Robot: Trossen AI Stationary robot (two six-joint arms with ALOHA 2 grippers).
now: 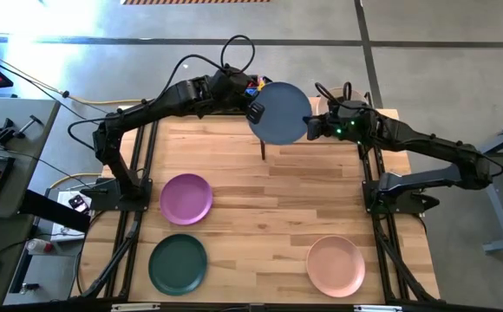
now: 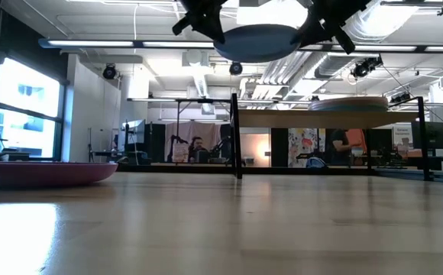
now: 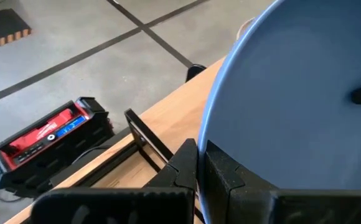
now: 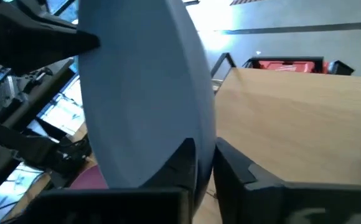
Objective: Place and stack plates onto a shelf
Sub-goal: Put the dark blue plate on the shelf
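Nearest lie three loose plates: dark green plate (image 1: pixel 178 263), peach plate (image 1: pixel 336 265), purple plate (image 1: pixel 186 198). Farther back, the blue plate (image 1: pixel 281 113) hangs above the shelf (image 1: pixel 321 152), left gripper (image 1: pixel 256 111) and right gripper (image 1: pixel 310 126) both clamped on its rim. Behind: a bright workshop.

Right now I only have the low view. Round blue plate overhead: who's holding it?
Observer: Both arms. The left gripper is shut on the round matte blue plate's rim.
Operator: Right one?
Observer: The right gripper clamps the opposite rim.
Operator: Anything outside my view?
Observer: A round dark green plate and a round peach plate lie flat on the light wooden tabletop, at the end opposite the held plate.
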